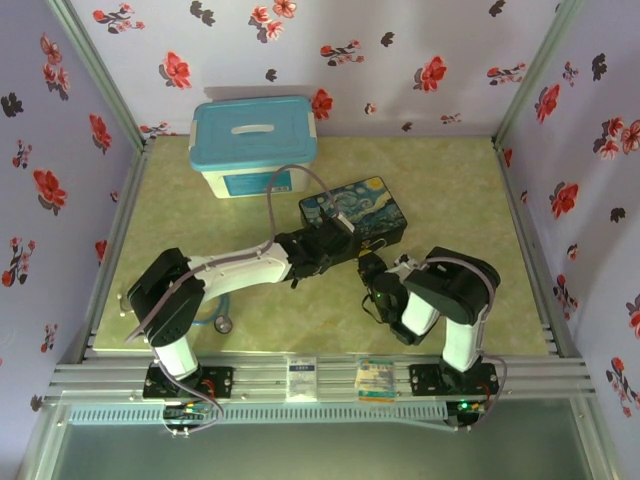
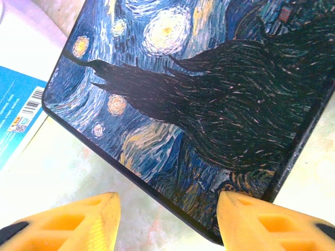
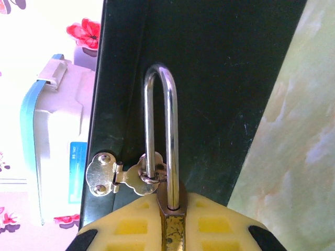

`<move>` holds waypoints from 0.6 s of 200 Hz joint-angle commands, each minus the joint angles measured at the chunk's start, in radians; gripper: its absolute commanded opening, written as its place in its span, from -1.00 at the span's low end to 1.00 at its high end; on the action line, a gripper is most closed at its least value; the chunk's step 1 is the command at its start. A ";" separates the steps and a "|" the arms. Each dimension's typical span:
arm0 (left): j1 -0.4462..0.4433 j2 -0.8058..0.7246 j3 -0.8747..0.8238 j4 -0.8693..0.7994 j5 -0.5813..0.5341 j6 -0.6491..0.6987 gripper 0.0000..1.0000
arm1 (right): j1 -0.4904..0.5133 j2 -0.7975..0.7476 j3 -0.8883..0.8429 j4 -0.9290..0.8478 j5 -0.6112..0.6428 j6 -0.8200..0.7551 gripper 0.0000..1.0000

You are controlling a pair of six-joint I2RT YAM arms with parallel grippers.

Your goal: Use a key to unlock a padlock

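Note:
The brass padlock (image 3: 175, 229) is clamped by its body between the yellow fingers (image 3: 128, 225) of my right gripper (image 3: 174, 222), which is shut on it. Its silver shackle (image 3: 172, 120) rises through the ring of the small silver hasp (image 3: 112, 175) on the dark front wall of the Starry Night box (image 3: 220, 78). In the top view my right gripper (image 1: 372, 268) sits against the box's near side. My left gripper (image 2: 167, 217) hovers open over the near corner of the painted lid (image 2: 209, 104), holding nothing. The key is out of view.
A white storage bin with a blue lid (image 1: 255, 145) stands behind the box at the back left. A stethoscope head on blue tubing (image 1: 222, 322) lies by the left arm's base. Flowered walls close in the table (image 1: 450, 180) on three sides.

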 commanded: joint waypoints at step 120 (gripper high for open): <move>0.130 0.280 0.465 -0.023 0.348 0.010 0.26 | -0.032 0.210 0.025 -0.067 -0.141 0.040 -1.00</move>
